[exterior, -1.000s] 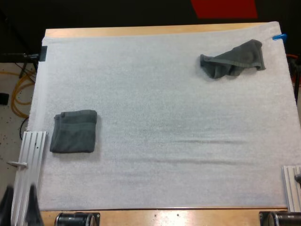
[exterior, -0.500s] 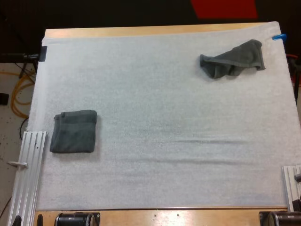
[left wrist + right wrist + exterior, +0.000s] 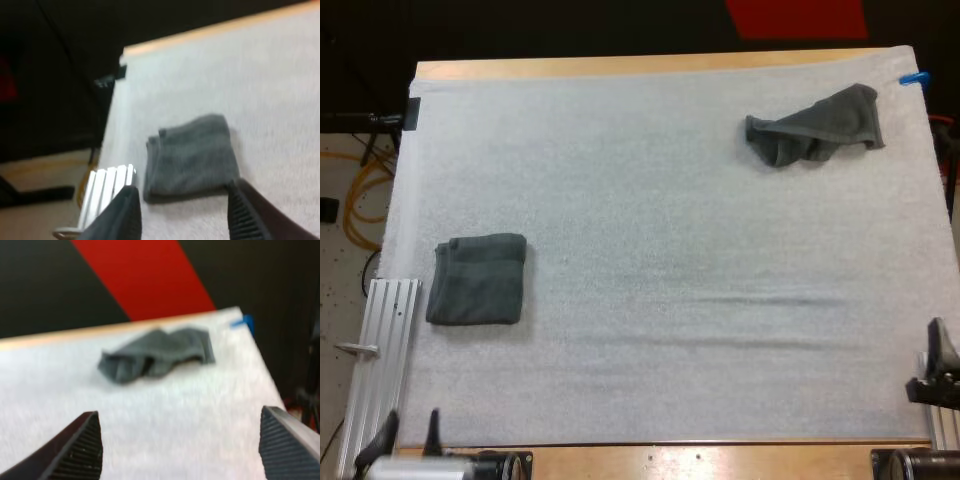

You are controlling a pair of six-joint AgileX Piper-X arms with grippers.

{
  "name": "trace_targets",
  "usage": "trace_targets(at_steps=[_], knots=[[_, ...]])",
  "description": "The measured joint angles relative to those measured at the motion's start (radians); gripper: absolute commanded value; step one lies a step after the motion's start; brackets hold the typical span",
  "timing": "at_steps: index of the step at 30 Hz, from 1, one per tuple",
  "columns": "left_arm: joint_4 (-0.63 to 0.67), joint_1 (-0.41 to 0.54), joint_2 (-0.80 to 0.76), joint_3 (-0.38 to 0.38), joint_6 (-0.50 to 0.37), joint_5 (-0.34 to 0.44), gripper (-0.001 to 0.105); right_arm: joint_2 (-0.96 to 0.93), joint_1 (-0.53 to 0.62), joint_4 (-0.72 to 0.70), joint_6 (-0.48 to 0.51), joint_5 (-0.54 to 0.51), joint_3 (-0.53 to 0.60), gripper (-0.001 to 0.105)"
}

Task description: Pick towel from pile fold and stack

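We hold our left gripper, jaws spread, near the folded towel on the left of the mat, and our right gripper, jaws likewise spread, facing the crumpled towel far right.

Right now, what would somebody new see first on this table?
A crumpled dark grey-green towel lies near the far right corner of the white mat, and a folded dark grey-green towel sits near its left edge. The left gripper and right gripper are open at the near side, touching neither.
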State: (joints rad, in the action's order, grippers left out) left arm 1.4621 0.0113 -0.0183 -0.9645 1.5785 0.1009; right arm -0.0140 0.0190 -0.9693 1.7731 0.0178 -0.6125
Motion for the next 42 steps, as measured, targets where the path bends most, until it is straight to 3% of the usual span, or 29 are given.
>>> trace_targets(at_steps=[7, 15, 21, 42], knots=[[-0.168, 0.000, 0.002, 0.251, 0.016, 0.000, 0.039, 0.000, 0.000, -0.008, 0.000, 0.007, 0.089, 0.064], [-0.348, 0.000, 0.003, 0.421, 0.119, 0.000, 0.039, 0.000, 0.000, -0.050, 0.003, 0.022, 0.096, 0.064], [-0.439, 0.000, 0.006, 0.457, 0.139, -0.006, 0.039, 0.000, 0.000, -0.052, 0.007, 0.022, 0.096, 0.064], [-0.446, 0.000, 0.006, 0.458, 0.141, -0.008, 0.039, 0.000, 0.000, -0.054, 0.007, 0.019, 0.096, 0.064]])
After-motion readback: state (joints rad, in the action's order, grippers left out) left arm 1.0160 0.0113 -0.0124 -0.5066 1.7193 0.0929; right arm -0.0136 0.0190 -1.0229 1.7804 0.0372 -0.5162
